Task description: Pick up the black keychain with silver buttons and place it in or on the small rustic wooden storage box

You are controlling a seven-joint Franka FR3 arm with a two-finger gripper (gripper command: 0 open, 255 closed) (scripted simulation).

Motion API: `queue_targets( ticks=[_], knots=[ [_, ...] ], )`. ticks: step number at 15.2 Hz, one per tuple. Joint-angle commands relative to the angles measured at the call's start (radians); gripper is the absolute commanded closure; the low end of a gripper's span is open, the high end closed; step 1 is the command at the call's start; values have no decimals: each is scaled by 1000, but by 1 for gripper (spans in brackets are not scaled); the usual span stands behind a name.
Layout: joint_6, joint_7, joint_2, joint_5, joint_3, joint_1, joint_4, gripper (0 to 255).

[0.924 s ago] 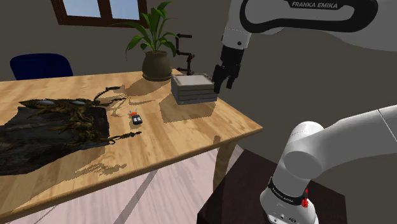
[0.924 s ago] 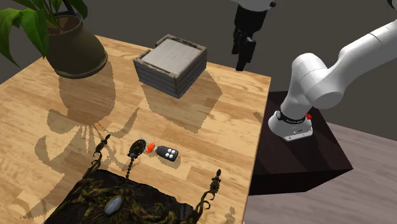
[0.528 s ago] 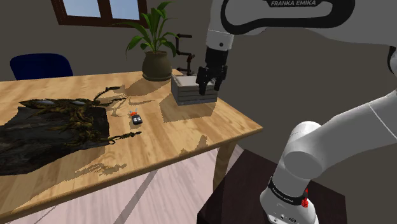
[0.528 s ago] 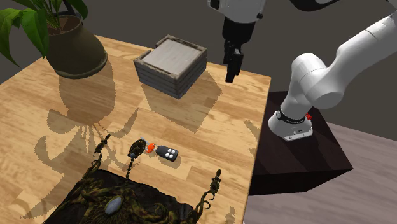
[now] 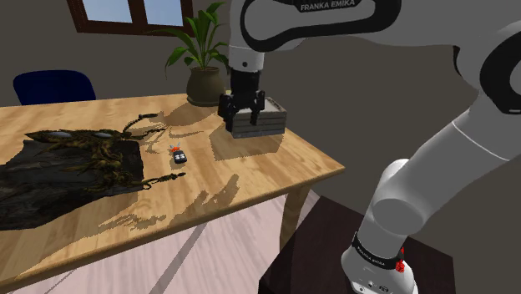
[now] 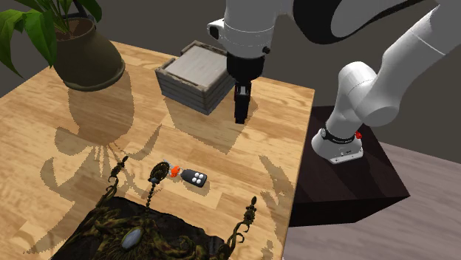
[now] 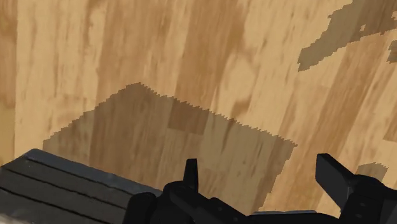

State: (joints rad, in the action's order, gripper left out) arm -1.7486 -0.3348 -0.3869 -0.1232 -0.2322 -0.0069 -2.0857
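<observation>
Warm, fairly bright light falls on the wooden tabletop (image 6: pixel 251 159), while the wall (image 5: pixel 376 108) behind it stays dim. Hard, dark shadows of the potted plant (image 6: pixel 83 55) and the slatted box (image 6: pixel 198 74) spread across the wood. Close up, the box's shadow (image 7: pixel 172 143) shows jagged, stair-stepped edges. Everything is sharply focused.

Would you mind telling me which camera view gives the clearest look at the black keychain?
The second exterior view: the keychain is seen from above, silver buttons and orange tab distinct. The shoulder view shows a small dark shape. The wrist view faces tabletop beside the box.
</observation>
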Motion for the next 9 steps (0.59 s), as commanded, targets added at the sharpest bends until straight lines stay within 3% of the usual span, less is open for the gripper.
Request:
queue_targets(
  ticks=[1,9],
  knots=[
    [-5,-56,86,9,-33,1,73,0],
    [17,-266,430,100,-126,33,390,0]
  ],
)
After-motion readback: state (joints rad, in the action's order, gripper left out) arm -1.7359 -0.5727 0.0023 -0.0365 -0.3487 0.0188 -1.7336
